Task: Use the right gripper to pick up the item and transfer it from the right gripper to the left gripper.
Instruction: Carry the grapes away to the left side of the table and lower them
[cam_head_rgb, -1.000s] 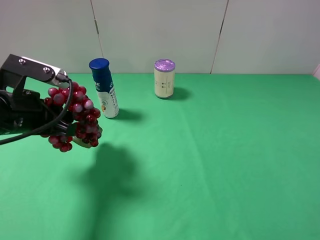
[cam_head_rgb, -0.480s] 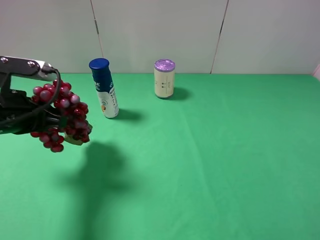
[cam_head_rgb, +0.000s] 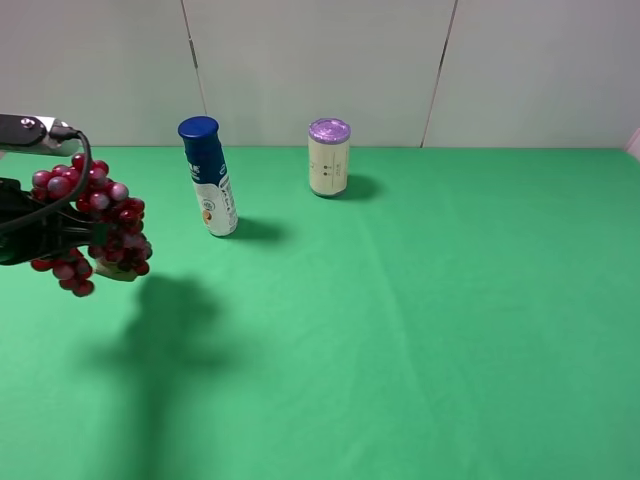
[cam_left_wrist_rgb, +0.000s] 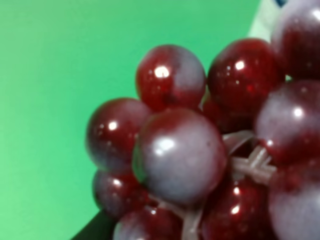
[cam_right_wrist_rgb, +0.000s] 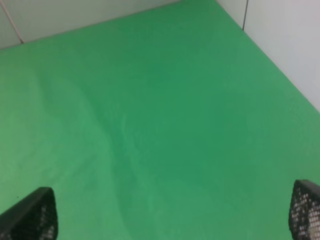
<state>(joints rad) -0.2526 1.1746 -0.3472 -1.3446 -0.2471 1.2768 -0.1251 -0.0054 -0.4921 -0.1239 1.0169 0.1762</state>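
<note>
Covering the table, green cloth (cam_head_rgb: 420, 320), white panelled wall (cam_head_rgb: 320, 60) behind

The grapes (cam_left_wrist_rgb: 200, 150) fill most of this close view, out of focus, glossy dark red with some fading to a pale pinkish grey. Bright highlights sit on several of them. Pale plastic stems (cam_left_wrist_rgb: 250, 162) branch between the berries on one side. Behind them lies the green surface (cam_left_wrist_rgb: 60, 75), plain and blurred. A sliver of something white (cam_left_wrist_rgb: 264, 20) shows at one corner past the bunch, and a dark edge (cam_left_wrist_rgb: 95, 231) peeks in under the lowest grapes.
</note>
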